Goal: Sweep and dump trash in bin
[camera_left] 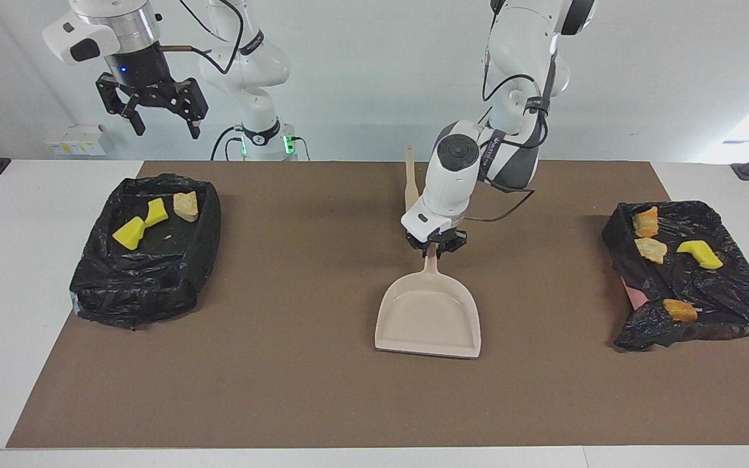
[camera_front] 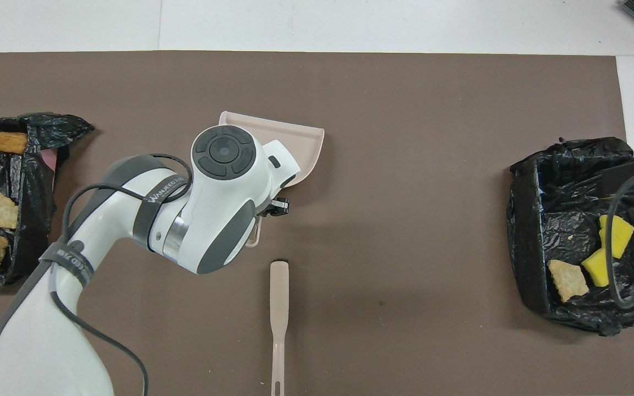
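Left tool (camera_left: pixel 437 247) clamps the dustpan (camera_left: pixel 428 316) handle at bench centre; right tool (camera_left: pixel 151 104) waits open and empty.

Facing view, left to right: the right tool hangs high with fingers spread wide, gripping nothing, over the black-bagged bin (camera_left: pixel 147 250) at nine o'clock on the brown mat (camera_left: pixel 322 390); in it lie two yellow sponge chunks (camera_left: pixel 129 233) and one bread-like piece (camera_left: pixel 185 205). Near centre the beige brush (camera_left: pixel 411 177) lies at twelve o'clock, partly hidden by the left arm. The left tool's fingers pinch the dustpan handle. At three o'clock more trash (camera_left: pixel 649 249) lies on a crumpled black bag (camera_left: pixel 706 292). Arm lettering is only partly readable.
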Controlling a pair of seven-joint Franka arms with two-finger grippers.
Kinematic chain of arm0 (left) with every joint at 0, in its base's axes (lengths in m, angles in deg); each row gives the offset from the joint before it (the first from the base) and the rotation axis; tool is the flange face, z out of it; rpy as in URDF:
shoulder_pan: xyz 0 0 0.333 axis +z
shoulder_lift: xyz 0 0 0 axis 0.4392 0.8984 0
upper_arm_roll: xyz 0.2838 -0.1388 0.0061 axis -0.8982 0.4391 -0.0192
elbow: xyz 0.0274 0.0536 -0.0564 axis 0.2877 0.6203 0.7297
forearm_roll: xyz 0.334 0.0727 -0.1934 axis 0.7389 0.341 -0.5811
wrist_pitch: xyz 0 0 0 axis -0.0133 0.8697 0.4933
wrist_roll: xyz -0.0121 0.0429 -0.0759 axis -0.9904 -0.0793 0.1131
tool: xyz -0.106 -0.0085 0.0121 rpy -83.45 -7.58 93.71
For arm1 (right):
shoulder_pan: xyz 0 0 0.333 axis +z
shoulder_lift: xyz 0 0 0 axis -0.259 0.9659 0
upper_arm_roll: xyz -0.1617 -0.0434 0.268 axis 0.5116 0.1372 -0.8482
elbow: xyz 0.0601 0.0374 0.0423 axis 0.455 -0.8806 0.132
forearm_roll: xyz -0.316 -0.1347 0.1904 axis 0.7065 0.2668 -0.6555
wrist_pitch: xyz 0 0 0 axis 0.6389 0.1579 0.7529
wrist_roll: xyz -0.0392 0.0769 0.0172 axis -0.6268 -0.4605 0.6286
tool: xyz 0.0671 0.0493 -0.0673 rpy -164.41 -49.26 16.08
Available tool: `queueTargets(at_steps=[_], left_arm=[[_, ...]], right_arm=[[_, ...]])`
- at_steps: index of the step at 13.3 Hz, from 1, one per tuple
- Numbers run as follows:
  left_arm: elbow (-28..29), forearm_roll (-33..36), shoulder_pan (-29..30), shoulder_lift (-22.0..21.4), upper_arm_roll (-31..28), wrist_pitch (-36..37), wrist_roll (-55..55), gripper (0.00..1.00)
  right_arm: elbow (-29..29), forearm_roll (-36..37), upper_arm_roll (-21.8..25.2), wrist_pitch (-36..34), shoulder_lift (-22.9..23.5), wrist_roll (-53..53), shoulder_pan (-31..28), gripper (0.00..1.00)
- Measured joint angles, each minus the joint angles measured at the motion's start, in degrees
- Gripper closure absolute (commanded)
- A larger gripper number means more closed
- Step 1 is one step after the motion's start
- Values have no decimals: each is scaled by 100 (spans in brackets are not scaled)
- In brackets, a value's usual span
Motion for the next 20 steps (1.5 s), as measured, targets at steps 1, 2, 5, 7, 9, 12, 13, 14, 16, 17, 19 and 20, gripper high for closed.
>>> queueTargets(at_steps=[1,2,5,7,9,12,13,14,16,17,19,20], left_arm=[[2,-6,-5,-7,1,4,0,29],[2,-7,-6,-15,1,8,-1,0],[-4,-7,-5,-87,-18,103,0,0],[-18,-7,8,-266,-85,208,-5,0],[-40,-8,134,-479,-168,238,-29,0],[-141,-8,732,-813,-205,284,-24,0],[-169,-13,900,-925,-218,362,-16,0],[-216,-63,1044,-994,-227,439,-17,0],[-447,-304,1364,-1037,-240,706,-16,0],[-602,-389,1593,-1035,-246,881,-16,0],[-772,-562,2122,-1036,-251,1142,93,0],[-813,-606,2377,-1034,-255,1284,391,0]], right_arm=[[-1,0,-1,-23,-1,0,6,0],[-3,-1,-1,-38,-4,0,7,0],[-12,-73,-3,-82,-18,0,9,0],[-25,-126,-3,-86,-28,0,9,0],[-32,-146,-3,-89,-34,0,9,0],[-33,-152,-3,-89,-36,0,9,0],[-33,-153,-3,-89,-36,0,9,0],[-33,-154,-2,-89,-36,0,9,0],[-33,-154,3,-89,-36,0,8,0],[-33,-154,4,-89,-36,0,8,0],[-33,-154,5,-89,-36,0,8,0],[-33,-154,6,-89,-36,0,8,0]])
